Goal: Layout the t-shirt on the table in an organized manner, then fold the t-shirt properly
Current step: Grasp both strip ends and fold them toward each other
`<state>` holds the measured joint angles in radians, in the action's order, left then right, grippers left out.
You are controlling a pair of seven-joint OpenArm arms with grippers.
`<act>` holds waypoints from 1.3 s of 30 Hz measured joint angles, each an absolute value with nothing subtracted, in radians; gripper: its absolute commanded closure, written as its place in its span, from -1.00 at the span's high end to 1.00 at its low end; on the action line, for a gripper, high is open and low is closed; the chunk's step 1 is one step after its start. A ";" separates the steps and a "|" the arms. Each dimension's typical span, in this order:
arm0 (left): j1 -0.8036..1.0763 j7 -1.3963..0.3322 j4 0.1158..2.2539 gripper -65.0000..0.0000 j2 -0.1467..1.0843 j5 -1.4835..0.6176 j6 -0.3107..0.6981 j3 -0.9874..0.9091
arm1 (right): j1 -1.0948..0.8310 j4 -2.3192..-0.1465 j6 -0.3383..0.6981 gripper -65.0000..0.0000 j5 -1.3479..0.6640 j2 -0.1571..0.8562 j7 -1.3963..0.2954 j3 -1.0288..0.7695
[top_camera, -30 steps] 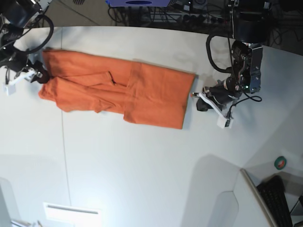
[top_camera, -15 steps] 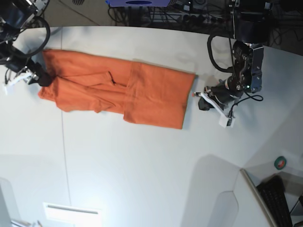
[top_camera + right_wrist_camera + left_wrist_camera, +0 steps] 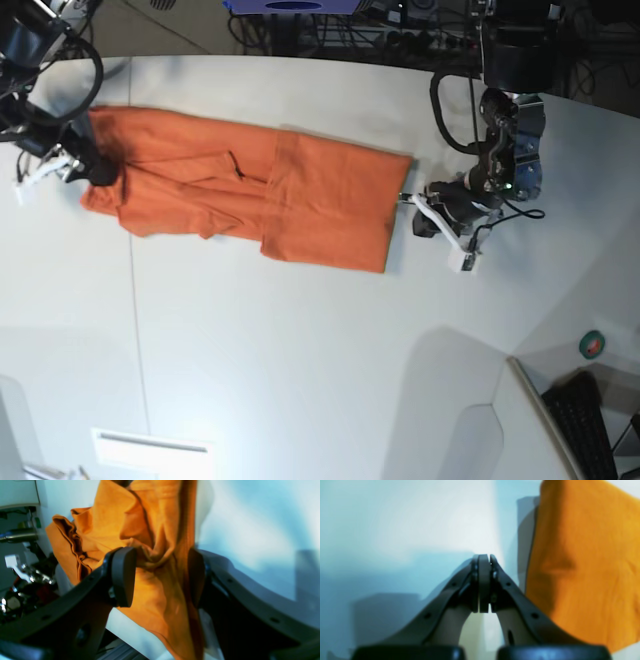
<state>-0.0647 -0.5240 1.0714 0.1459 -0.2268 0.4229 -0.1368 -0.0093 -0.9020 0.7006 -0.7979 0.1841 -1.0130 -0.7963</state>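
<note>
The orange t-shirt (image 3: 300, 200) lies stretched left to right on the white table (image 3: 300, 350), with folds at its left end. My right gripper (image 3: 98, 172) is at that left end. In the right wrist view it (image 3: 160, 576) stands open, and bunched t-shirt (image 3: 155, 530) cloth runs between its dark pads (image 3: 123, 576). My left gripper (image 3: 408, 198) sits just off the shirt's right edge. In the left wrist view it (image 3: 483, 557) is shut on nothing, with the t-shirt (image 3: 582, 567) edge beside it on the right.
A thin seam (image 3: 135, 330) runs down the table's left part. A green tape roll (image 3: 593, 344) and a black keyboard (image 3: 585, 420) lie on the grey side surface at the lower right. Cables and equipment line the far edge.
My right gripper has moved in over the shirt's left end and its jaws have widened. My left gripper has stayed almost in place by the shirt's right edge, still shut.
</note>
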 measured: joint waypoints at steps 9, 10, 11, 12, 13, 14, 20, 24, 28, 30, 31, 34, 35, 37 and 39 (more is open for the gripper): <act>-0.066 -0.521 1.077 -1.00 0.083 -0.188 0.437 -0.131 | -0.005 -0.903 0.702 0.01 -0.812 0.165 -0.968 -0.702; -0.066 -0.521 1.077 -1.00 0.083 -0.188 0.437 -0.131 | -0.006 -0.903 0.705 0.00 -0.812 0.165 -0.960 -0.700; -0.066 -0.521 1.077 -1.00 0.083 -0.188 0.437 -0.131 | -0.008 -0.903 0.706 -0.02 -0.812 0.165 -0.953 -0.695; -0.066 -0.523 1.077 -1.00 0.083 -0.188 0.437 -0.131 | -0.009 -0.903 0.707 -0.12 -0.809 0.165 -0.946 -0.695; -0.066 -0.523 1.077 -1.00 0.084 -0.189 0.437 -0.131 | -0.009 -0.903 0.708 -0.26 -0.802 0.165 -0.939 -0.695; -0.066 -0.522 1.075 -1.00 0.084 -0.189 0.437 -0.128 | -0.009 -0.902 0.707 -0.44 -0.789 0.165 -0.932 -0.695; -0.067 -0.519 1.073 -1.00 0.073 -0.189 0.434 -0.128 | 0.007 -0.895 0.699 -1.00 -0.750 0.191 -0.950 -0.649; -0.069 -0.519 1.073 -1.00 0.051 -0.187 0.433 -0.128 | 0.056 -0.897 0.696 -1.00 -0.675 0.230 -0.954 -0.526; -0.068 -0.522 1.073 -1.00 0.022 -0.183 0.429 -0.122 | 0.032 -1.035 0.689 -1.00 -0.617 0.218 -0.954 -0.467; -0.067 -0.514 1.073 -1.00 0.021 -0.183 0.422 -0.067 | -0.001 -1.143 0.647 -1.00 -0.609 0.205 -0.962 -0.435; -0.067 -0.519 1.073 -1.00 0.019 -0.186 0.422 -0.044 | -0.015 -1.199 0.608 -1.00 -0.600 0.197 -0.966 -0.423; -0.065 -0.522 1.072 -1.00 0.007 -0.188 0.427 -0.013 | -0.064 -1.384 0.511 -1.00 -0.612 0.186 -0.960 -0.372; -0.064 -0.523 1.071 -1.00 0.006 -0.190 0.427 -0.009 | -0.076 -1.434 0.493 -1.00 -0.619 0.187 -0.959 -0.360; -0.063 -0.524 1.073 -1.00 0.003 -0.191 0.434 -0.006 | -0.101 -1.525 0.422 -1.00 -0.615 0.191 -0.954 -0.336; -0.063 -0.527 1.074 -1.00 -0.008 -0.187 0.433 -0.007 | -0.129 -1.592 0.367 -1.00 -0.618 0.193 -0.955 -0.315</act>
